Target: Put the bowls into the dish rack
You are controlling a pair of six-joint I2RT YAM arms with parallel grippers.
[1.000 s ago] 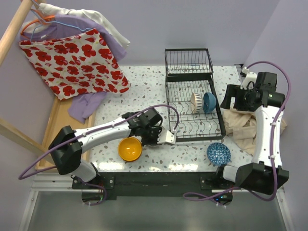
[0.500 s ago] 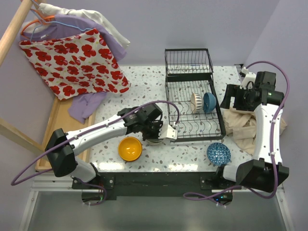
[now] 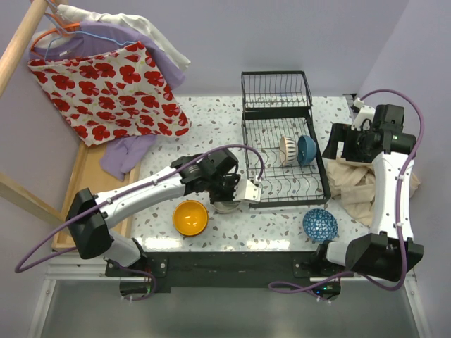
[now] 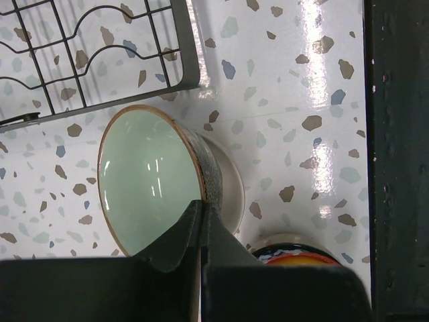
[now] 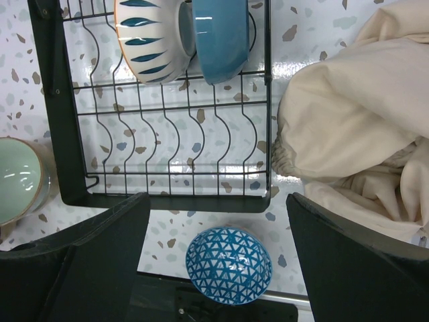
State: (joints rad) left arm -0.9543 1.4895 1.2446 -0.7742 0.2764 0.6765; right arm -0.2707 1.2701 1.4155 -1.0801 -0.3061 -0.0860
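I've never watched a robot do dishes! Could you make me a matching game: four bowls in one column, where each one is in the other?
Bowls
1. pale green bowl
2. plain blue bowl
3. orange bowl
4. blue triangle-patterned bowl

Places
A. standing on edge in the dish rack
B. on the table, by the rack's near right corner
C. pinched at its rim by the left claw
D. on the table left of the rack, open side up

Pairs: 1-C, 2-A, 3-D, 4-B
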